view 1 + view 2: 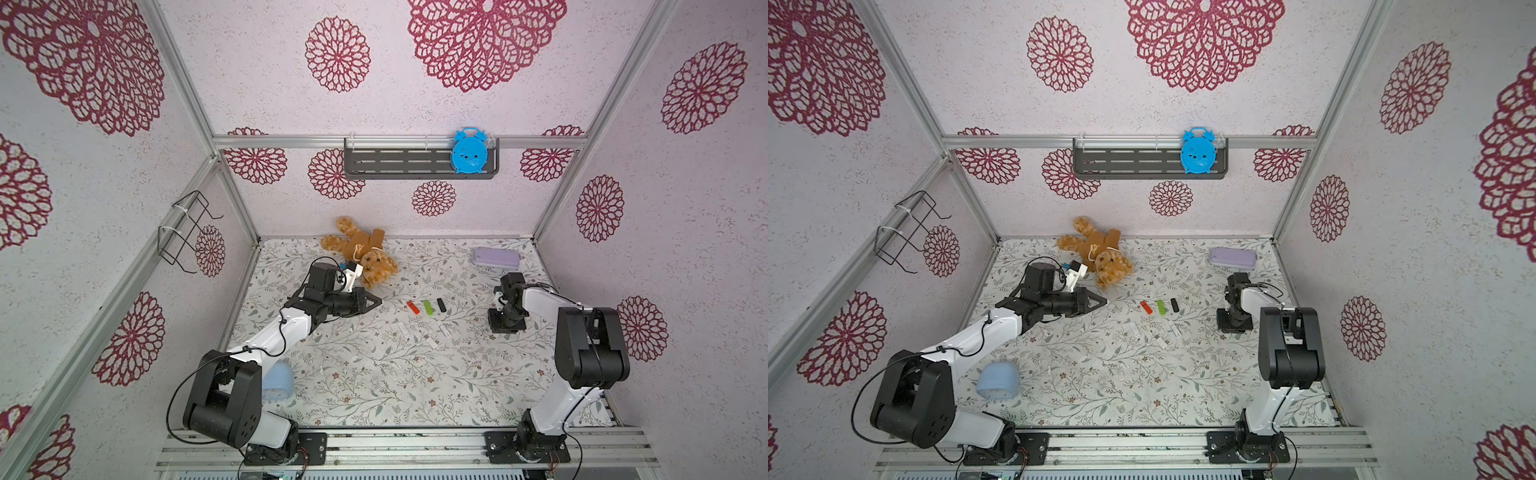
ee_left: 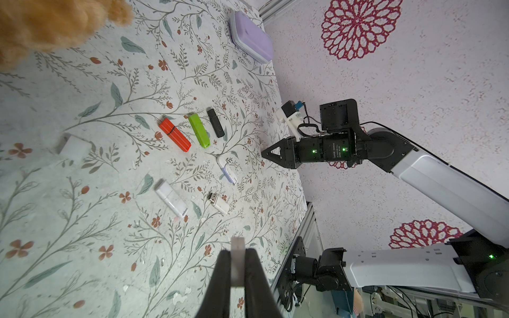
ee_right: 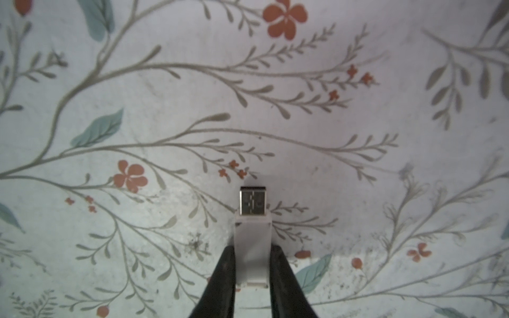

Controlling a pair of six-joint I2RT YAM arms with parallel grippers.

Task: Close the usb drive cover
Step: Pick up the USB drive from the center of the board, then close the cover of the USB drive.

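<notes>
Squarely, the right gripper (image 3: 252, 252) pinches the usb drive (image 3: 252, 234).

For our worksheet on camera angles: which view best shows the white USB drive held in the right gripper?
The right wrist view: the white USB drive is close and sharp, bare plug showing, clamped in the right gripper. In both top views the gripper hides it; in the left wrist view it cannot be made out.

Teddy bear (image 1: 365, 253) behind the row of drives (image 1: 428, 306), case (image 1: 496, 257) at back right.
</notes>
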